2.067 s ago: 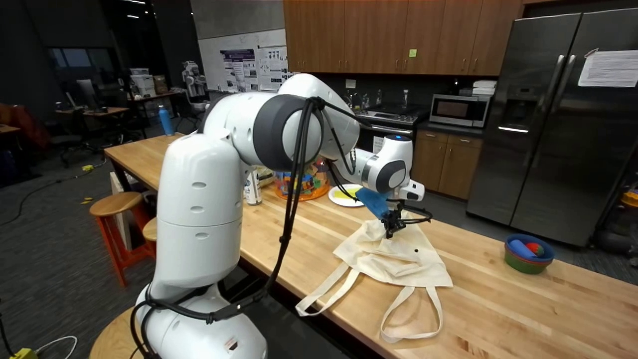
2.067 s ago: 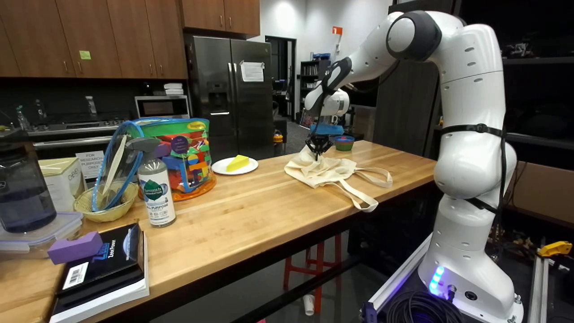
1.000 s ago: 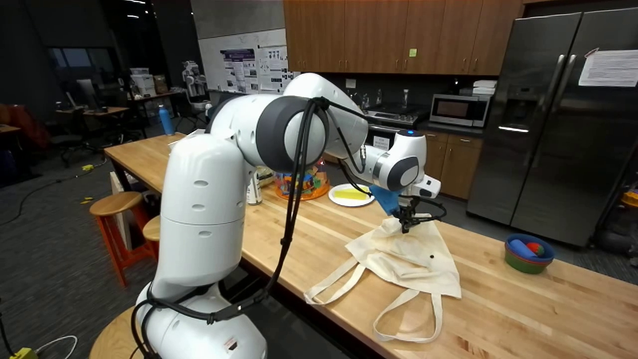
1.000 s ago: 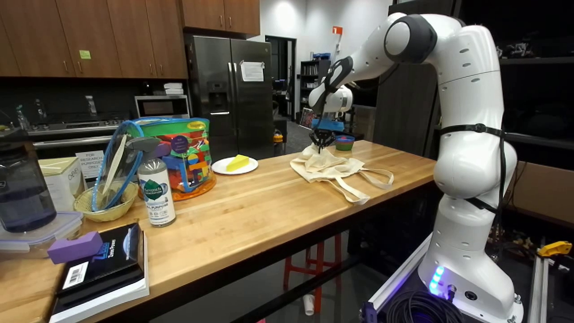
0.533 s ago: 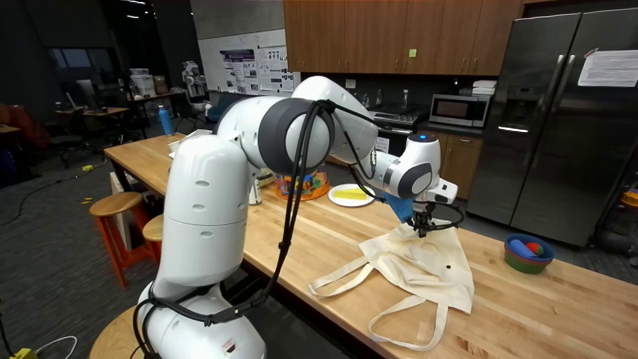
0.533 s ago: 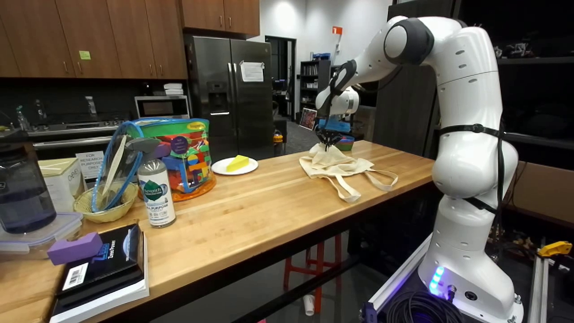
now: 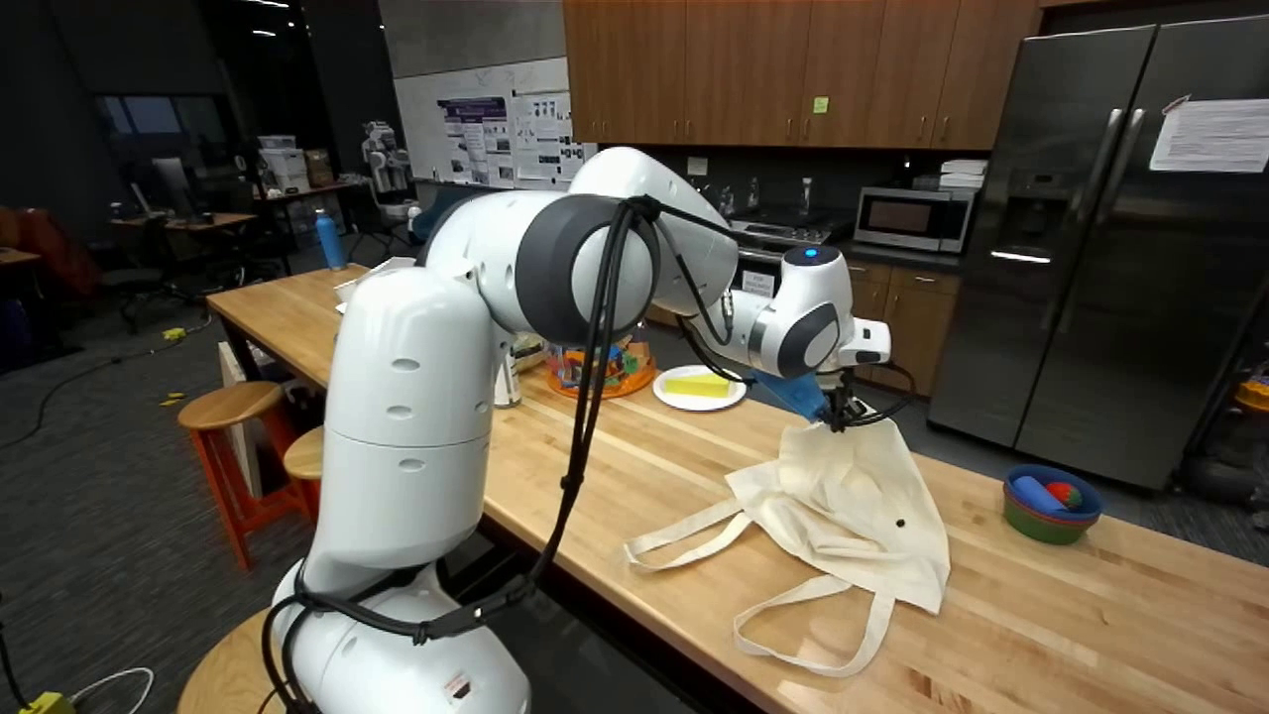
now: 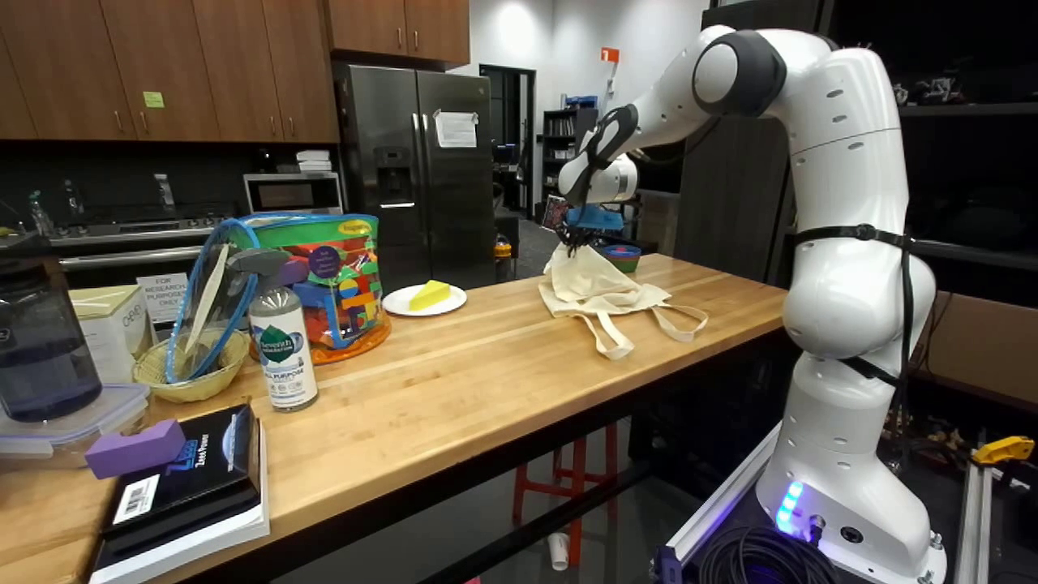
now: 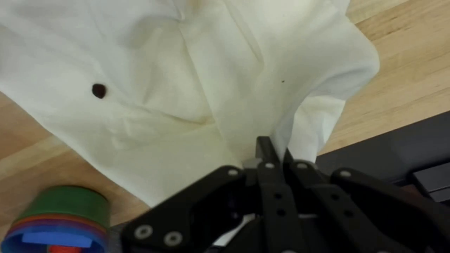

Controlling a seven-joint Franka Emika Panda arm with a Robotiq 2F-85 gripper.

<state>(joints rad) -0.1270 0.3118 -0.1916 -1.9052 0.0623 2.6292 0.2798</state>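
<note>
A cream cloth tote bag (image 7: 853,506) lies partly on the wooden table, its far edge raised. My gripper (image 7: 841,421) is at that raised edge, above the table. In the wrist view the gripper (image 9: 277,149) is shut with a fold of the bag (image 9: 158,105) pinched between its black fingers. A dark round spot (image 9: 98,90) shows on the cloth. In both exterior views the bag's two long straps (image 7: 793,645) trail on the table toward the robot's side. The bag's inside is hidden.
Stacked coloured bowls (image 7: 1053,506) with a blue item and a red item inside stand beyond the bag. A white plate (image 8: 395,302) holds a yellow wedge (image 8: 430,294). Farther along stand a spray bottle (image 8: 284,357), a bag of toy blocks (image 8: 336,284) and a black box (image 8: 186,470).
Over these two seconds my gripper drew the bag along the table toward the bowls. In the last half second it rose and went slightly back, lifting the bag's far edge higher.
</note>
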